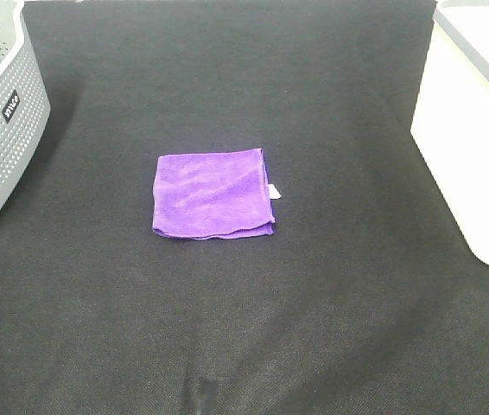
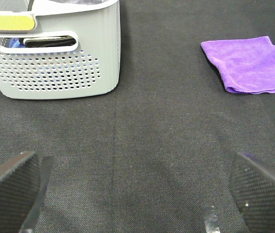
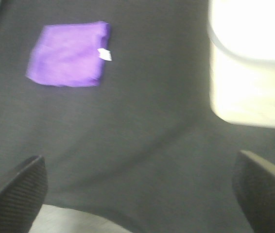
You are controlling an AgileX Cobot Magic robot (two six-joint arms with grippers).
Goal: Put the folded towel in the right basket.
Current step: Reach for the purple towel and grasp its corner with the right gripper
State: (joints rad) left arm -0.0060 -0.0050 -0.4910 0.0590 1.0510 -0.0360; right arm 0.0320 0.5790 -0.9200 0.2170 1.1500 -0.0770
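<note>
While left gripper (image 2: 137,191) and right gripper (image 3: 140,191) gape, the plush square towel (image 1: 214,194) lies flat.

The folded towel (image 1: 213,194) lies flat near the middle of the tabletop (image 1: 244,346), with its small tag (image 1: 275,191) at its right edge. The left basket (image 1: 3,112) stands at the far left and the right basket (image 1: 478,147) at the far right, both well apart from the towel. Something lies inside the left basket, too hidden to name.
</note>
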